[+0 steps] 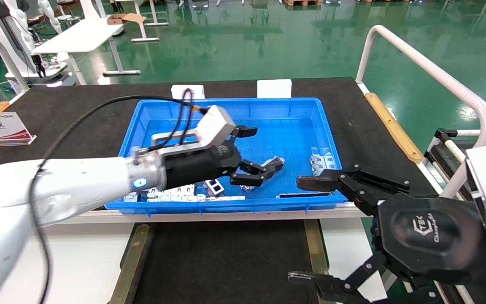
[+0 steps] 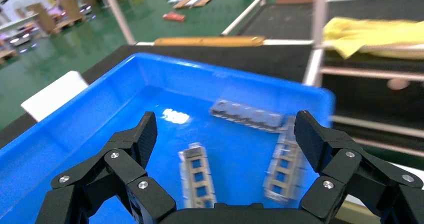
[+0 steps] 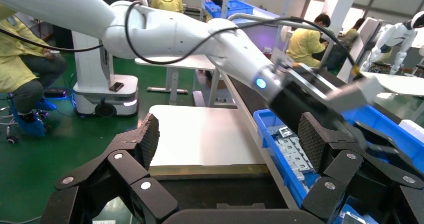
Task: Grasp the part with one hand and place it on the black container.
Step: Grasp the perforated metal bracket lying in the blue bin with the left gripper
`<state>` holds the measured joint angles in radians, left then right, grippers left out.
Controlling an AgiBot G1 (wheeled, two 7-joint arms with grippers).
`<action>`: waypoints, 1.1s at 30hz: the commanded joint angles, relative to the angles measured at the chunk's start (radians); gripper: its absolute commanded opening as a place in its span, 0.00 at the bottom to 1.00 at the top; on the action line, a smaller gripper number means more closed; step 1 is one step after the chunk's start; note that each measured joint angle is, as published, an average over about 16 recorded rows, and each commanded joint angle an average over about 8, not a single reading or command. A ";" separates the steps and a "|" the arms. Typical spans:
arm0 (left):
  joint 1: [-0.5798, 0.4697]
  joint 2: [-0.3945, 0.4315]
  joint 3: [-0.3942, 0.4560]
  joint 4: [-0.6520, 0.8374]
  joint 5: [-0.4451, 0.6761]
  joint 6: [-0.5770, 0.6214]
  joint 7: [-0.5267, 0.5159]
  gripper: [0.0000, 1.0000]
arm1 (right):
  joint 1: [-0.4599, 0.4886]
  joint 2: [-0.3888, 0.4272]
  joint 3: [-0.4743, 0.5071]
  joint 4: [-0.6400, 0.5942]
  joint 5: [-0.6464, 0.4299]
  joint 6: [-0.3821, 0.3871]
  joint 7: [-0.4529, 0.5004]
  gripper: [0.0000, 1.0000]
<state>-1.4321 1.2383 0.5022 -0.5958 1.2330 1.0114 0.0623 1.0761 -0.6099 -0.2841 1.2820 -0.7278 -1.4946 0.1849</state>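
Hovering inside the blue bin, the left gripper spreads wide above the part, whose long axis runs straight away between its fingers; right gripper idles open nearby.

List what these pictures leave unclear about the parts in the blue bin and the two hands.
- Parts along the blue bin's near wall: head view, left arm covers them; count unclear.
- Part between the open left hand's fingers: left wrist view, blurred, near end cut off; contact unclear.
- Black container: head view, cut by lower edge.
- Right hand, open, idle: lower finger partly cut off.
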 commanded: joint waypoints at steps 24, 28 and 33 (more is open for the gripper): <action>-0.069 0.136 0.292 0.206 -0.119 -0.303 -0.060 1.00 | 0.000 0.001 -0.002 0.000 0.001 0.001 -0.001 1.00; -0.065 0.135 0.363 0.179 -0.139 -0.348 -0.091 1.00 | 0.000 0.001 -0.002 0.000 0.001 0.001 -0.001 1.00; -0.059 0.134 0.446 0.156 -0.166 -0.404 -0.128 1.00 | 0.001 0.001 -0.002 0.000 0.002 0.001 -0.001 0.94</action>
<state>-1.4921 1.3727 0.9437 -0.4373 1.0667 0.6115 -0.0646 1.0767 -0.6090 -0.2865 1.2820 -0.7262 -1.4935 0.1837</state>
